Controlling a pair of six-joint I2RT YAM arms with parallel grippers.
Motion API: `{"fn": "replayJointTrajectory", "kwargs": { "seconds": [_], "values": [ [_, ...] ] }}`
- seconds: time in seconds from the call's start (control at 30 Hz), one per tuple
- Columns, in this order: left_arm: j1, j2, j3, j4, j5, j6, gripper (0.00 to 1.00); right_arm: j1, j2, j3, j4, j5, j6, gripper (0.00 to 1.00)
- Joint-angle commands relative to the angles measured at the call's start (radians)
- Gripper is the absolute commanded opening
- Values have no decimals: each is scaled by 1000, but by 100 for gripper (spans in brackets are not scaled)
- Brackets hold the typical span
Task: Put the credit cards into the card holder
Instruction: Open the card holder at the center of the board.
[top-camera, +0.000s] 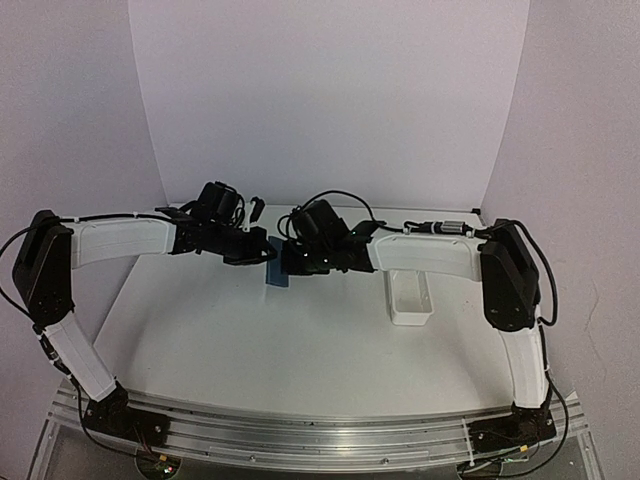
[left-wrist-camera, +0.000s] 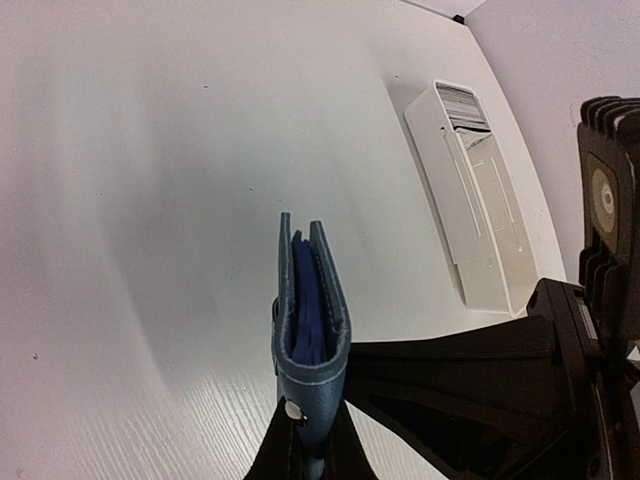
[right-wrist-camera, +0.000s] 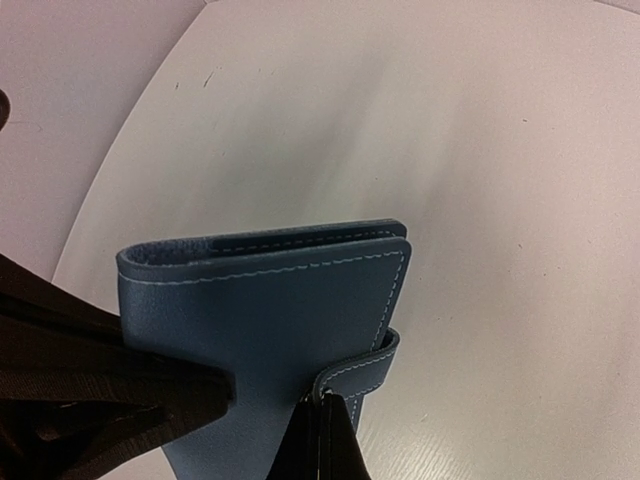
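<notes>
The grey-blue card holder (top-camera: 277, 270) hangs folded shut between the two grippers, above the middle of the table. In the left wrist view I see it edge-on (left-wrist-camera: 312, 300), with deeper blue lining between its covers. My left gripper (left-wrist-camera: 312, 440) is shut on its lower end beside a metal snap (left-wrist-camera: 293, 409). In the right wrist view its flat cover (right-wrist-camera: 270, 330) faces me. My right gripper (right-wrist-camera: 325, 400) is shut on its strap tab (right-wrist-camera: 365, 365). From above, the left gripper (top-camera: 262, 255) and right gripper (top-camera: 290, 262) meet at the holder. No credit cards show clearly.
A long white tray (top-camera: 408, 300) lies on the table to the right of the holder. In the left wrist view the tray (left-wrist-camera: 480, 220) has something pale with grey stripes (left-wrist-camera: 460, 103) at its far end. White walls close off the back and sides.
</notes>
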Motion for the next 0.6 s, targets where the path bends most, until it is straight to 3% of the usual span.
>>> {"fn": "replayJointTrajectory", "kwargs": {
  "seconds": [0.0, 0.27, 0.5, 0.57],
  "values": [
    [-10, -36, 21, 22, 32, 36, 0, -40, -31, -88, -22, 70, -9, 0],
    [-9, -48, 11, 6, 11, 62, 0, -113, -109, -259, -24, 105, -8, 0],
    [-4, -55, -34, 48, 79, 68, 0, -112, -165, -271, 1, 36, -94, 0],
    [-4, -58, -44, 58, 66, 91, 0, -113, -207, -286, 18, -7, -169, 9]
  ]
}}
